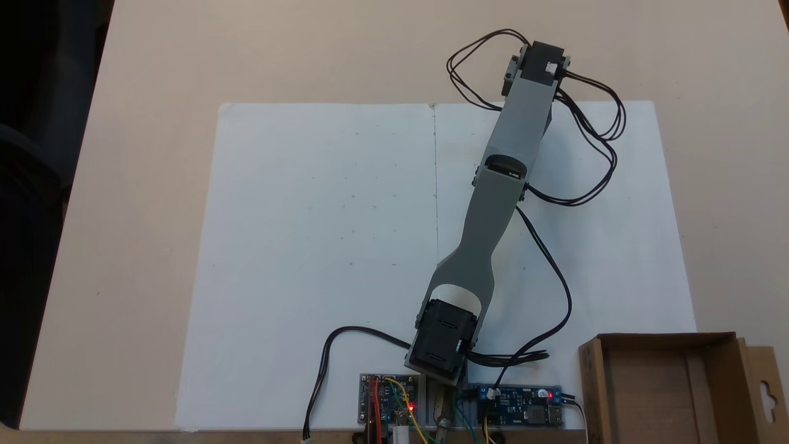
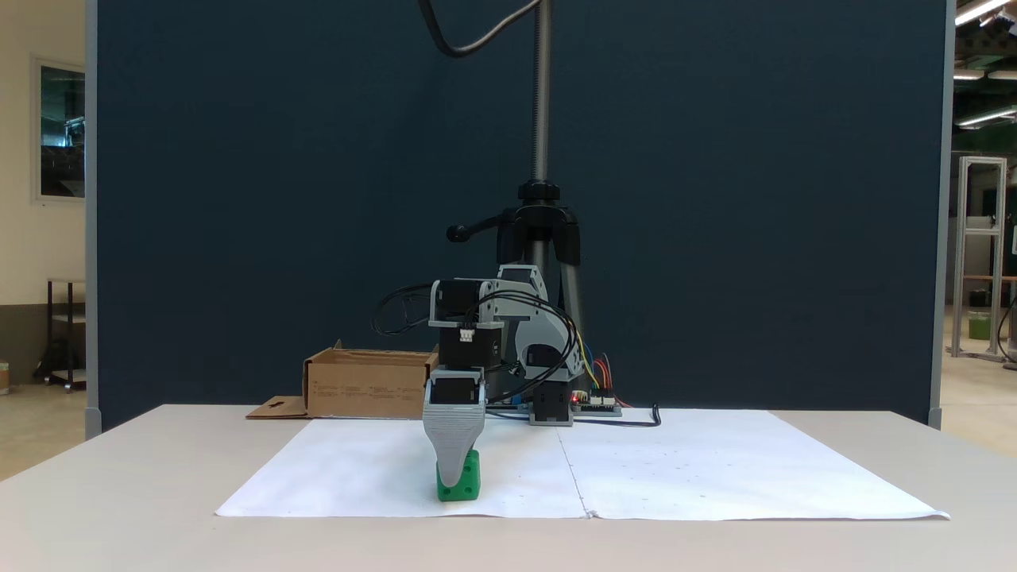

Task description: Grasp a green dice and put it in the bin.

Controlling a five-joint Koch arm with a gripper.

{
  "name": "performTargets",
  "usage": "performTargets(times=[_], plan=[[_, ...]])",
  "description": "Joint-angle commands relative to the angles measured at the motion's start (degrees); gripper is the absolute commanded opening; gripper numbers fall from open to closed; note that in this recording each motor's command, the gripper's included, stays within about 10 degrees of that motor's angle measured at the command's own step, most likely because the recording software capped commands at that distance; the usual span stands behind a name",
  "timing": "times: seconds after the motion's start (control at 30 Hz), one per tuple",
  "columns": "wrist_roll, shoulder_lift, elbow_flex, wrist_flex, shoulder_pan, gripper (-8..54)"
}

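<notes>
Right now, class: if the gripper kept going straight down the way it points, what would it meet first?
The gripper points down at the green dice, overlapping it already in this fixed view. It probably meets the dice first, then the white paper; depth is unclear.

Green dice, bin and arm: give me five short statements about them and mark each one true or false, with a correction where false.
1. The green dice rests on the white paper. True.
2. The green dice lies inside the bin. False: it is out on the paper, and the bin's visible floor is bare.
3. The gripper is raised high above the table. False: its tip is down at the dice, in front of it in the side-on fixed view.
4. The bin stands off the paper, near the arm's base. True.
5. The bin is made of blue plastic. False: it is brown cardboard with a hang-hole flap.
</notes>
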Motion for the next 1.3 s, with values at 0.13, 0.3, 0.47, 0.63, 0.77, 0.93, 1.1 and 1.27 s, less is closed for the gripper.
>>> performTargets(times=[0.13, 0.3, 0.47, 0.63, 0.77, 0.93, 1.1, 1.27], plan=[[-5.01, 0.7, -3.52, -1.49, 0.97, 43.1], [-5.01, 0.0, -3.52, -1.41, 0.97, 42.9], [-5.01, -0.18, -3.52, -1.76, 1.05, 42.0], [-5.01, -0.44, -3.52, -2.11, 1.23, 42.0], [-5.01, -0.53, -3.52, -2.02, 1.32, 40.3], [-4.92, -0.53, -3.52, -1.93, 1.49, 38.0], [-4.92, -0.7, -3.52, -1.85, 1.49, 31.6], [-4.92, -0.79, -3.52, -1.32, 1.32, 30.8]])
